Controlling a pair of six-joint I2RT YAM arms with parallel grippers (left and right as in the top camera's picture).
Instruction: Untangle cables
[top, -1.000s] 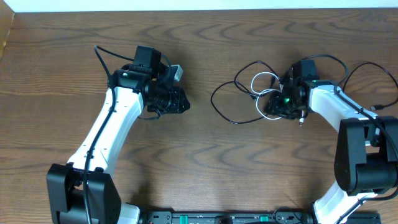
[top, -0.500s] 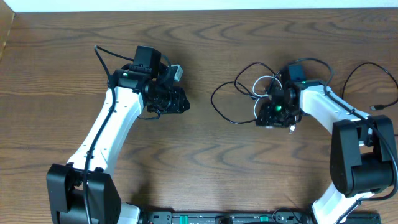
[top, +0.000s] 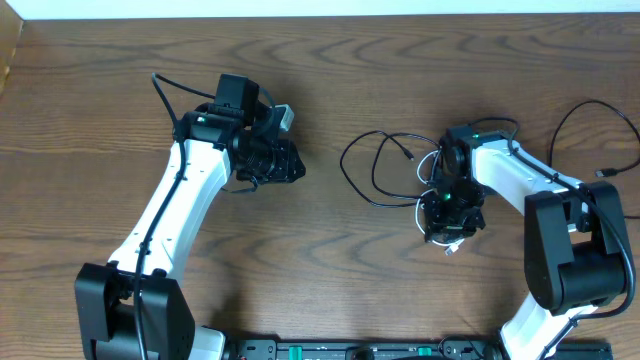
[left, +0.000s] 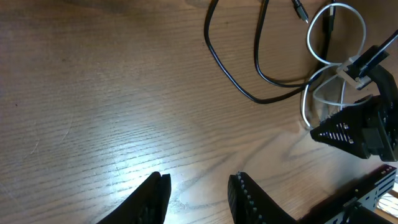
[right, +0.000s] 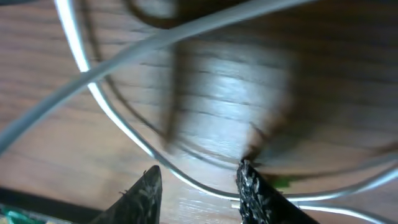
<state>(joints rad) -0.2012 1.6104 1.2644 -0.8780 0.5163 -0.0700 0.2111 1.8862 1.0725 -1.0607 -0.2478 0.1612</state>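
The cables lie on the wooden worktop (top: 330, 270) right of centre in the overhead view, beside and under the right arm

- Black cable (left: 258, 99): in the left wrist view it sweeps in 2 wide loops across the upper middle of the frame, flat on the wood, with a small plug end near the top edge
- White cable (right: 73, 43): coiled in small loops to the right of the black loops; in the right wrist view it curves from the upper left down across the bottom of the frame

Right claw (top: 448, 215): pointed down over the white coil, lower right of centre in the overhead view. Its 2 fingers stand apart, the white cable crosses the gap between the tips, and nothing is pinched

Left claw (left: 199, 196): upper left of centre in the overhead view, well apart from the cables. Its fingers are parted over bare wood and hold nothing
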